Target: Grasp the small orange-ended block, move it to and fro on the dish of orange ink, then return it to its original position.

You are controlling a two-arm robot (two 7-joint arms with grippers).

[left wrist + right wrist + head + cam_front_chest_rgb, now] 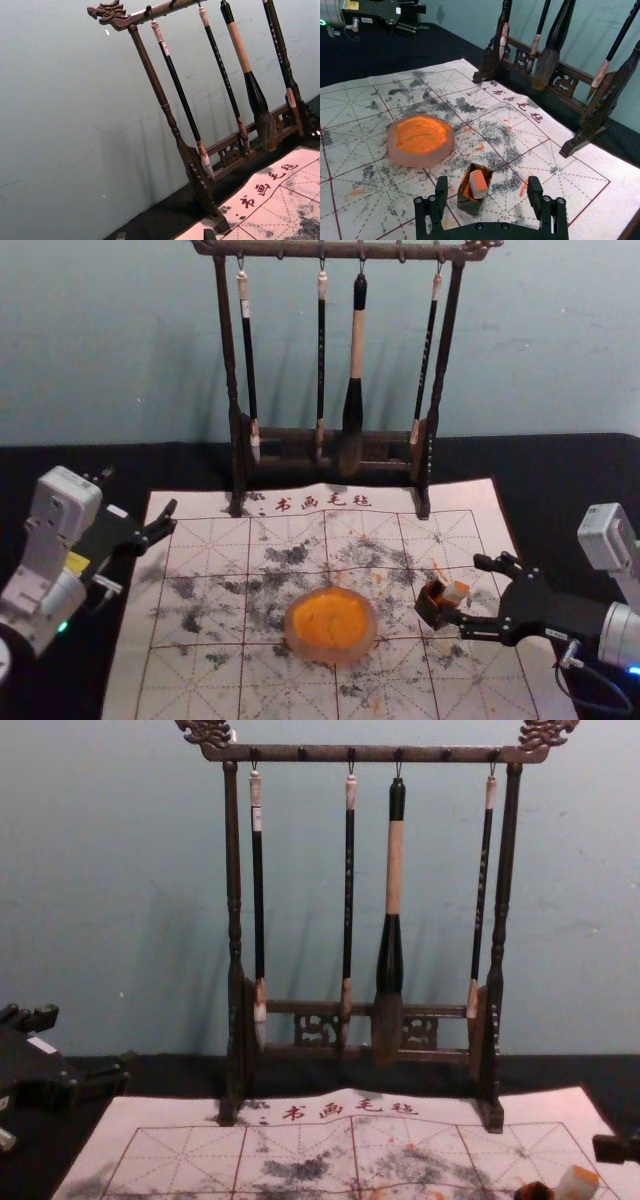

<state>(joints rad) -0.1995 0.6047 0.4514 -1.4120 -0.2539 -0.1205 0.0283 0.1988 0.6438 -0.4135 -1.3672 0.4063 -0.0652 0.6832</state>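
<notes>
1. The bench (560,465) is the biggest thing in front of me, black-covered and running back to the pale wall.
2. On it lies my practice mat (165,695), a white sheet with a red grid, Chinese characters along the far edge, dark smudges and a few orange marks.
3. A dark wooden rack (380,754) stands upright at the mat's far edge, with carved ends on its top rail.
4. My right gripper (465,590) is low over the right part of the mat. Its fingers are spread wide and hold nothing; in my right wrist view the block and its box sit in line with the gap between them.
5. My left gripper (141,490) is idle by the mat's far left corner, fingers wide apart and holding nothing.
6. From the rack hang one thick brush (393,910) and three thinner brushes (349,870), all tips down.
7. The round dish (333,656), with a pale, translucent rim, sits near the middle of the mat and carries bright orange ink (330,618).
8. A small dark open box (469,205), orange-stained inside, stands on the mat to the right of the dish.
9. The block (479,182) is in that box, pale-sided, leaning, its orange end up and poking out of the opening.
</notes>
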